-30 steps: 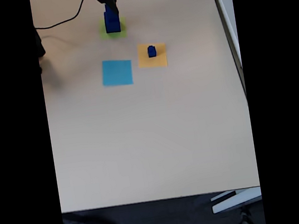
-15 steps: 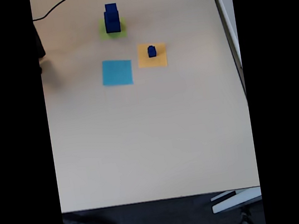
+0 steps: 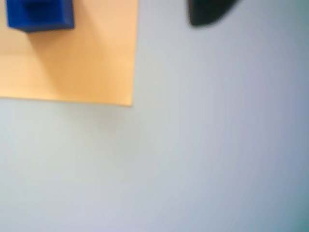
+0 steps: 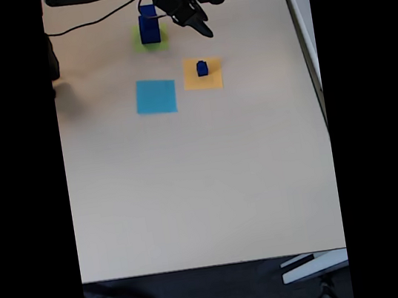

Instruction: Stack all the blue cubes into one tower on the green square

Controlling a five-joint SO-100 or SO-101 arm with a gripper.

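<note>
Farthest from me on the bench [image 4: 191, 195] lies the light-blue square [image 4: 156, 96]. Just this side of it the smallest blue cube [image 4: 202, 67] sits on the orange-yellow square [image 4: 202, 73]; in the wrist view it [image 3: 39, 14] is at the top left corner. I judge it light, rigid and easy to flick, so I'd pinch two opposite flat faces. Nearer hangs my gripper [image 4: 202, 27], carrying nothing; it is part open. Nearest, the tower [image 4: 148, 23] stands on the green square [image 4: 151, 42].
</note>
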